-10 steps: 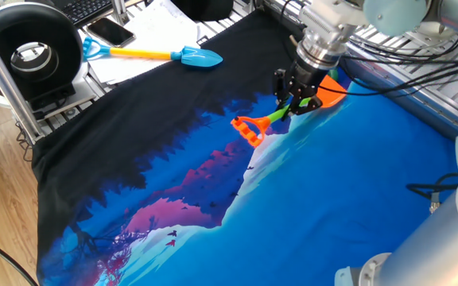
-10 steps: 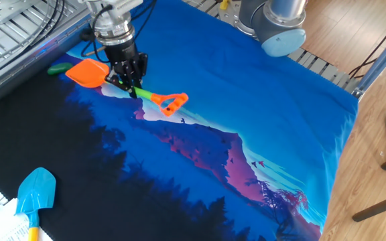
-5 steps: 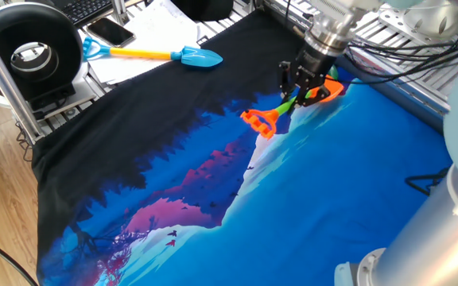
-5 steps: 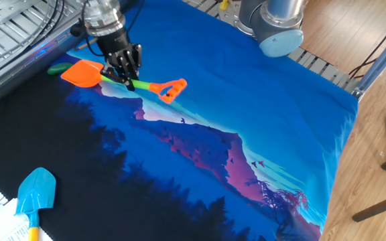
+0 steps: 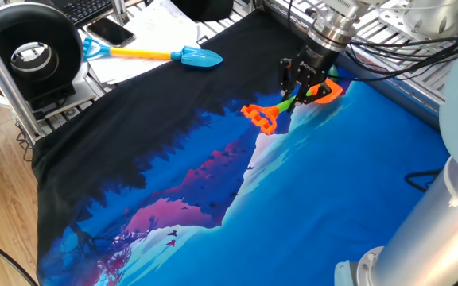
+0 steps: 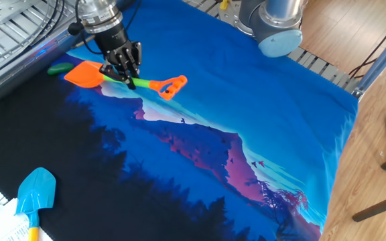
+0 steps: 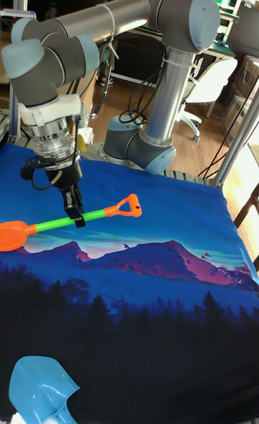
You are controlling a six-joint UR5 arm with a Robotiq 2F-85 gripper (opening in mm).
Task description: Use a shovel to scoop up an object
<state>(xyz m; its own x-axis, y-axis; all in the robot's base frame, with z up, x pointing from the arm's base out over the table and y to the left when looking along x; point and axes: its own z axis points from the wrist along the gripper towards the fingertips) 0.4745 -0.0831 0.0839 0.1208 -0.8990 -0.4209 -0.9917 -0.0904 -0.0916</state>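
The shovel (image 6: 86, 73) has an orange blade, a green shaft and an orange D-handle (image 6: 174, 86). My gripper (image 6: 130, 80) is shut on the green shaft, holding the shovel roughly level just above the blue cloth. The same grip shows in one fixed view, gripper (image 5: 296, 95) and shovel (image 5: 259, 117), and in the tall view, gripper (image 7: 75, 219) and shovel (image 7: 14, 235). The object (image 6: 60, 67), a small dark green piece, lies on the cloth just past the blade's tip. It is out of frame in the tall view.
A blue-bladed toy shovel (image 5: 189, 56) with a yellow shaft lies at the cloth's edge, also seen as blue blade (image 6: 37, 191). A black round device (image 5: 26, 48) and a phone (image 5: 110, 32) sit beyond it. The arm's base (image 6: 273, 20) stands at the table's side.
The gripper has lifted the shovel a little, with hardly any sideways movement. Over the last half second it barely moved.
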